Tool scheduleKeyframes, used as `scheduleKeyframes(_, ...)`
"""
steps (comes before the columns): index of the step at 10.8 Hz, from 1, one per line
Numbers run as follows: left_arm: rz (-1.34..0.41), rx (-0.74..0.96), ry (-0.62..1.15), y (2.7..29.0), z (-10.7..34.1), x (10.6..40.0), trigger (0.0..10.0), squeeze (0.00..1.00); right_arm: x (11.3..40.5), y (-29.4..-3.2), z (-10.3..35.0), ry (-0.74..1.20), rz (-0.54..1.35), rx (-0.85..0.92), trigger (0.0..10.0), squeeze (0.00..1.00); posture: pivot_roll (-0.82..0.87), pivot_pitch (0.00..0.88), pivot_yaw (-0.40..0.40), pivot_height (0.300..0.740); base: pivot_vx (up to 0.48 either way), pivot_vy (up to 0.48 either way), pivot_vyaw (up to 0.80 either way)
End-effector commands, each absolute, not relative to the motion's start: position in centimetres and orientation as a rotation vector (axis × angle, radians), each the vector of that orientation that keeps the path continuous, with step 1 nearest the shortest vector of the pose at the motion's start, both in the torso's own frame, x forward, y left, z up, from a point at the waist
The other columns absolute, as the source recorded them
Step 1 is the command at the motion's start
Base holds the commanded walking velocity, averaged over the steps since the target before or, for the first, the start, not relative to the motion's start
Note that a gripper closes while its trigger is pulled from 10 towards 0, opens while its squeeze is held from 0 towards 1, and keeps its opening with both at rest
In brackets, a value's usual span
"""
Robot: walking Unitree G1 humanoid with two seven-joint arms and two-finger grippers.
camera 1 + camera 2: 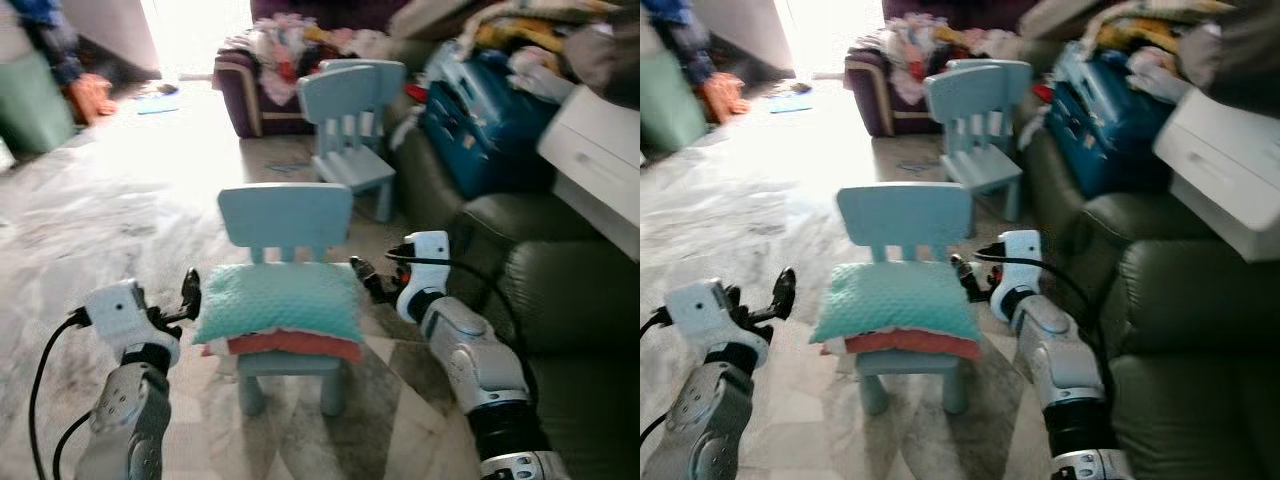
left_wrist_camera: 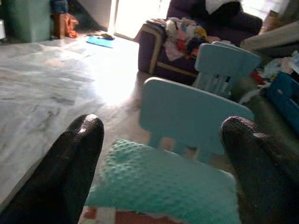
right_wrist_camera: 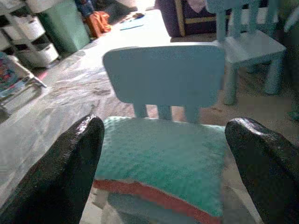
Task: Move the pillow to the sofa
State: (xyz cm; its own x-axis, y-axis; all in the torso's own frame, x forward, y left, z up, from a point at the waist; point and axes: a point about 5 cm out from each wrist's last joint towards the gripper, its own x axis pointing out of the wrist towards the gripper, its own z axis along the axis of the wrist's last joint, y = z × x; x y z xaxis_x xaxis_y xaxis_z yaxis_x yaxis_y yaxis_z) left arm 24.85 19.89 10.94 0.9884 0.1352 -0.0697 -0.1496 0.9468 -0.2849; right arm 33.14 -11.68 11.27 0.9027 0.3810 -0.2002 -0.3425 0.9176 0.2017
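Note:
A teal dotted pillow (image 1: 280,300) with a red-orange underside lies on the seat of a small light-blue chair (image 1: 285,215) in front of me. My left gripper (image 1: 190,290) is open just left of the pillow's edge. My right gripper (image 1: 362,272) is open at the pillow's right edge. In the left wrist view the pillow (image 2: 163,182) lies between the black fingers (image 2: 70,163). In the right wrist view the pillow (image 3: 163,158) also lies between the fingers (image 3: 74,158). The dark green sofa (image 1: 560,300) stands to my right.
A second light-blue chair (image 1: 345,120) stands farther back. A blue suitcase (image 1: 480,115) and a white box (image 1: 600,150) rest on the sofa. A purple armchair (image 1: 270,70) heaped with clothes is at the back. Open marble floor (image 1: 100,200) spreads to the left.

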Motion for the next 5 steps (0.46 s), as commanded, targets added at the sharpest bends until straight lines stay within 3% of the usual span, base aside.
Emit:
scheduleKeyframes(1, 0.145, -0.313, 0.051, 20.04, 10.96, 24.71, 10.0, 0.0, 33.3, -11.72, 11.49, 0.227, 0.378, 0.157, 10.0, 0.0, -0.17, 0.0, 0.037, 0.74, 0.0, 0.0, 0.0)
scheduleKeyframes(5, 0.126, -0.302, 0.043, 19.96, 10.96, 24.54, 10.0, 0.0, 33.32, -11.79, 11.69, 0.203, 0.38, 0.148, 10.0, 0.0, -0.17, 0.0, 0.039, 0.74, 0.358, 0.0, 0.0)
